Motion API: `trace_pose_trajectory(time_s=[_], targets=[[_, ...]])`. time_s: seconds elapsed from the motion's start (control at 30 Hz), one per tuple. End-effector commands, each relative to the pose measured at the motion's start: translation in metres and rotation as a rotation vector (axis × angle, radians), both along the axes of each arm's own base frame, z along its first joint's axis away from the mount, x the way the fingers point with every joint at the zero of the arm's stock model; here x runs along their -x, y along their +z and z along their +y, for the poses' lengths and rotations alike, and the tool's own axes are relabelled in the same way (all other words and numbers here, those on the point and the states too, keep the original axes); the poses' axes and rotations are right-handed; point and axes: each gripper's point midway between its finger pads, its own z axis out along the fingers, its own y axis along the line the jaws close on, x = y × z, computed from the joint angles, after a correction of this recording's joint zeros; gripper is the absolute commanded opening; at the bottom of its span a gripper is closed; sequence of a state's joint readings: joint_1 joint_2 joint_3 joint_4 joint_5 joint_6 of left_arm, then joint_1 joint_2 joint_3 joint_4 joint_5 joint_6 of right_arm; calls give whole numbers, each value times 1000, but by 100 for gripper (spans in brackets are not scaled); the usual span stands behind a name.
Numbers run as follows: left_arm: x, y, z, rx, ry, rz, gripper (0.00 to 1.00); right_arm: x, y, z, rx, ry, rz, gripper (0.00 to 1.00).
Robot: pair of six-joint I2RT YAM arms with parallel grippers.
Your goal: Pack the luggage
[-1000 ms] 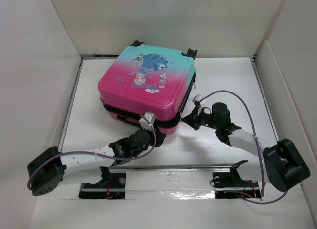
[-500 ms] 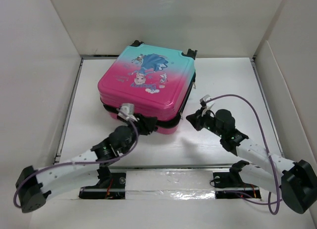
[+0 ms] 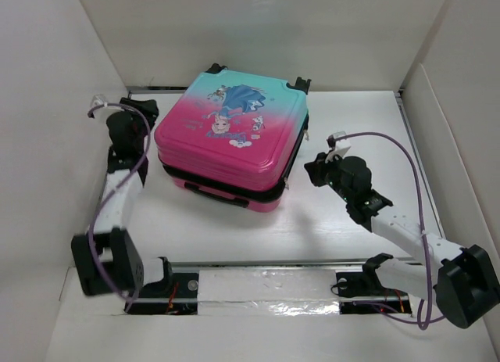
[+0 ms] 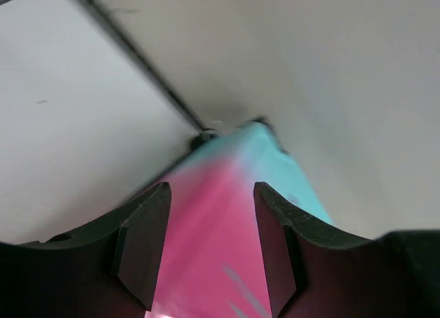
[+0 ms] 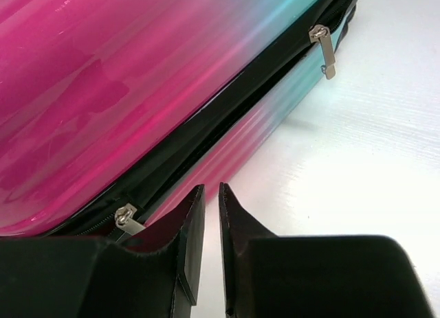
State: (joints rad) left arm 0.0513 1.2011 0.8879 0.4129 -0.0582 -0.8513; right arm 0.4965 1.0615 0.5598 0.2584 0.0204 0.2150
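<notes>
the luggage (image 3: 230, 139) has stayed put, lying closed toward the back of the table (image 3: 351, 221), while the left gripper (image 3: 143, 108) has swung from its near edge to its left side, jaws apart. the right gripper (image 3: 314, 168), fingers almost together on nothing, sits just off the right side. the glossy shell looks stiff, light and slippery, so the zipper pull (image 5: 322, 47) or the black handle (image 3: 207, 191) seems the surer hold.

Luggage (image 3: 231, 139): small hard-shell suitcase, pink-to-teal gradient, cartoon print on top, black trim, lying flat at upper centre of top view, zipper partly open.
</notes>
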Motion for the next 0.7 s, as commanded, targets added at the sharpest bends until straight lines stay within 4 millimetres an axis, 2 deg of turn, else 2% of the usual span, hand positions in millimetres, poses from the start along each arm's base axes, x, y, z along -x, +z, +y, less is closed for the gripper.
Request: trace_pose_trajectory(time_s=[0.0,0.07,0.1,0.17,0.2,0.3,0.43,0.47,0.57,0.6,0.67], targets=[[-44,-35,39,104,-71,144,49,-10,22,-10,-20,-67,-43,22],[-58,-68,53,100,-104,279,49,-11,22,-15,-20,-80,-48,23],[-76,-85,59,62,-137,333,49,-11,23,-15,-21,-80,-54,23],[-80,-116,67,53,-144,449,50,-12,24,-18,-27,-85,-65,24],[-89,-130,74,28,-133,483,50,-14,24,-21,-27,-94,-65,24],[-98,-150,78,11,-141,520,50,-15,23,-18,-25,-80,-56,25],[-110,-176,62,-37,-203,598,50,-24,21,-24,-27,-115,-55,25],[-110,-184,50,-47,-229,634,50,-28,16,-23,-22,-117,-39,25],[-112,-210,32,-107,-258,695,50,-41,20,-25,-23,-153,-31,27],[-112,-220,15,-142,-270,722,50,-49,20,-25,-16,-171,-21,27],[-109,-230,0,-185,-292,757,50,-57,19,-26,-15,-184,-3,27]])
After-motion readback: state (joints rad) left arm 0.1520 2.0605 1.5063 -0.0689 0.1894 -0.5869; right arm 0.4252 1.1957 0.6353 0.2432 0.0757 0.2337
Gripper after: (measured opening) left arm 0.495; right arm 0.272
